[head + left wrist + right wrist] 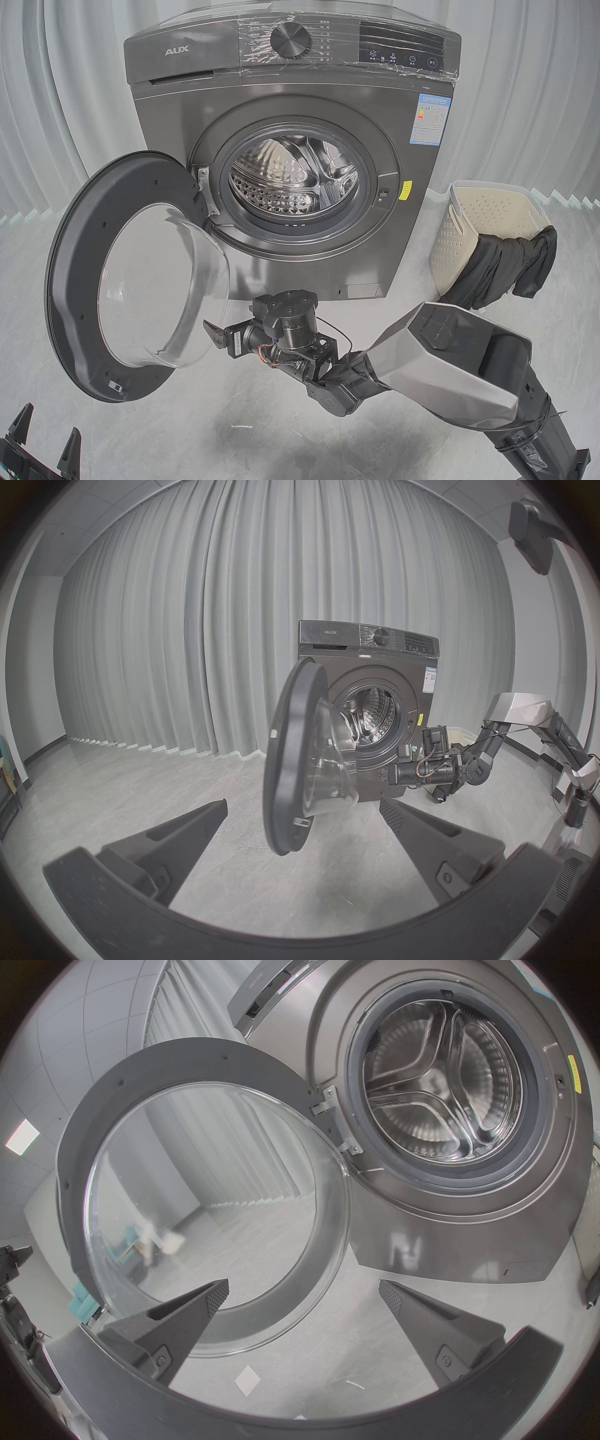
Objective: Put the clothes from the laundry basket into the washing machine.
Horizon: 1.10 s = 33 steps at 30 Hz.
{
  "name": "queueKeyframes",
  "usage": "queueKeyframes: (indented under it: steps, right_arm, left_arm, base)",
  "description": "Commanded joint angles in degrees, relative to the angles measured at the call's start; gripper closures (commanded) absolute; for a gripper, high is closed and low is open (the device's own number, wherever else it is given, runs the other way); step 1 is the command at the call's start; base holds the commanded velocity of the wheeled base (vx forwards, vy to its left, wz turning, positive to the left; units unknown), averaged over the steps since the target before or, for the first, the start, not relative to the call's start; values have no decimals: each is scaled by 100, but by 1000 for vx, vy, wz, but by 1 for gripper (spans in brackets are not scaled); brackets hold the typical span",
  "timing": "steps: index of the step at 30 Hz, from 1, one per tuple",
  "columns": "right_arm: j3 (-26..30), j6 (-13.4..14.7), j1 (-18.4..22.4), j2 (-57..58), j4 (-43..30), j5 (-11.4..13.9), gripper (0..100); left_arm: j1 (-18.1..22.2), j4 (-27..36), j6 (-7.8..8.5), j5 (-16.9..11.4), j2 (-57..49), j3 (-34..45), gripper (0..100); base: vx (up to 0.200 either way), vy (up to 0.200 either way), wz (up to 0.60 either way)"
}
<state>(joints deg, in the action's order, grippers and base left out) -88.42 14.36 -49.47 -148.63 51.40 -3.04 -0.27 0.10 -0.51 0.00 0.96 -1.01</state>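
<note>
1. behind everything you have a pale pleated curtain (187, 636) running across the room.
2. the grey front-loading washing machine (187, 112) stands on the light floor (187, 406) in front of it, and through the porthole you can see the shiny ribbed steel drum (294, 178).
3. its round door (75, 275) is swung wide open on the hinge toward the robot's left, with the clear glass bowl (162, 281) bulging outward.
4. the cream perforated laundry basket (494, 206) stands on the floor just beside the machine, on the robot's right.
5. a dark garment (500, 269) (the only piece of clothing you can make out) hangs over the basket's front rim and drapes down its outside wall.
6. your right gripper (300, 1300) sits low in front of the machine, under the porthole and near the door's glass bowl, well apart from the basket. its fingers (187, 1316) are spread wide with nothing between them.
7. your left gripper (50, 422) is low and far to the left, on the near side of the open door and apart from it. its fingers are spread as well, with nothing in their grasp.
</note>
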Motion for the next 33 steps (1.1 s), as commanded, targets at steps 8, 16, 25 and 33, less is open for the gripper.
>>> queueKeyframes:
  steps: [8,16,25,33]
  right_arm:
    - [132,208,-63,238,64,-162,0]
    - [2364,-21,403,2444,327,-250,0]
    - [5353,-663,1449,5634,916,-215,0]
    - [6891,-1076,2275,7682,846,-241,0]
  left_arm:
    - [0,-1,-2,0,-96,92,0]
    - [0,-1,-10,0,-96,92,0]
    - [0,-1,-10,0,-96,92,0]
    - [0,-1,-19,-9,-96,92,0]
  base:
    - [0,0,0]
    - [0,0,0]
    - [0,0,0]
    - [0,0,0]
